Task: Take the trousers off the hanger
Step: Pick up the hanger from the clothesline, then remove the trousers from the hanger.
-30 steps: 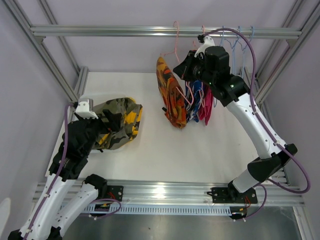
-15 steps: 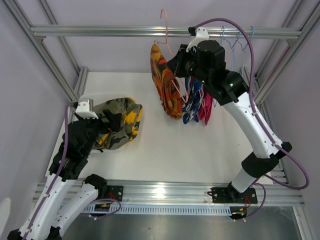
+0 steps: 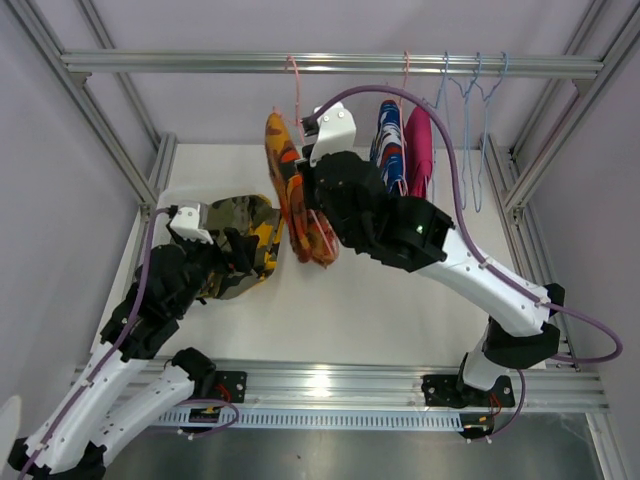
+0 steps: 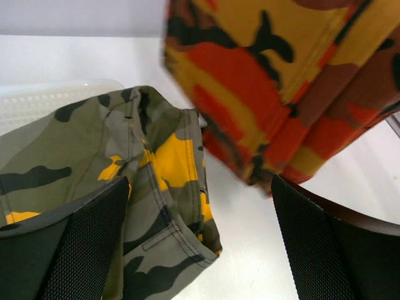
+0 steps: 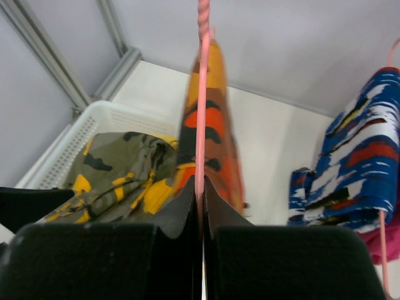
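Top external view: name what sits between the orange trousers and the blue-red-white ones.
Top view: the right hand and black wrist separate the orange patterned cloth trousers from the blue-red-white patterned cloth trousers.

A white desk (image 3: pixel 330 310) lies beneath my left fingers (image 4: pixel 81 250) and my right fingers (image 5: pixel 94 262). A white mesh basket (image 5: pixel 62 156) sits on it under my left fingers, down and to the left of my right ones. An aluminium rail (image 3: pixel 200 63) crosses above and beyond my right fingers, with pale blue wire hangers (image 3: pixel 478 72) hooked on it, well off to their right.
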Controlling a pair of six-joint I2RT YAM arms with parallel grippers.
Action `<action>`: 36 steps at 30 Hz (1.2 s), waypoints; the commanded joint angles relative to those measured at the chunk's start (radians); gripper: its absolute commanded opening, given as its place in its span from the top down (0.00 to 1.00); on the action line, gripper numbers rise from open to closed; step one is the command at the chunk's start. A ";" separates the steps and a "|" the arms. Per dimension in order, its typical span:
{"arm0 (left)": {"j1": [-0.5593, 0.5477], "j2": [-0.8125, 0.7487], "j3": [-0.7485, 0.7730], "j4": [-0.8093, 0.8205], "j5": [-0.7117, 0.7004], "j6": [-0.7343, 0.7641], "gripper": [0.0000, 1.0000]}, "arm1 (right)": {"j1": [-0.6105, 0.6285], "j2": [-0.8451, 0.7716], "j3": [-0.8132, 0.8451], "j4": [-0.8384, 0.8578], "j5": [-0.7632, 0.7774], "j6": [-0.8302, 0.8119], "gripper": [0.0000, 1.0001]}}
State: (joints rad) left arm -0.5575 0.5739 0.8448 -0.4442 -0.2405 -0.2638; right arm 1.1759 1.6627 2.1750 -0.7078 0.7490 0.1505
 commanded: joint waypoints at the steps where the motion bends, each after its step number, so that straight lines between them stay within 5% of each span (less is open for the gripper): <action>1: -0.076 0.000 0.031 0.002 -0.075 0.025 0.01 | 0.031 -0.020 -0.009 0.183 0.213 -0.028 1.00; 12: -0.212 -0.091 0.019 0.032 -0.105 -0.043 0.01 | 0.045 -0.011 -0.092 0.165 0.270 0.107 1.00; 16: -0.341 -0.086 -0.019 0.093 -0.180 -0.032 0.01 | 0.044 0.015 -0.089 0.159 0.273 0.132 1.00; 25: -0.547 0.043 -0.104 0.260 -0.413 -0.014 0.01 | -0.004 0.045 -0.089 0.117 0.217 0.214 1.00; 36: -0.581 0.211 -0.156 0.452 -0.522 0.064 0.00 | -0.036 0.043 -0.112 0.120 0.132 0.248 1.00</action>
State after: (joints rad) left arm -1.1305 0.7620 0.7128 -0.1070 -0.7033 -0.2367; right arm 1.1469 1.7340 2.0468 -0.7063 0.8635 0.3641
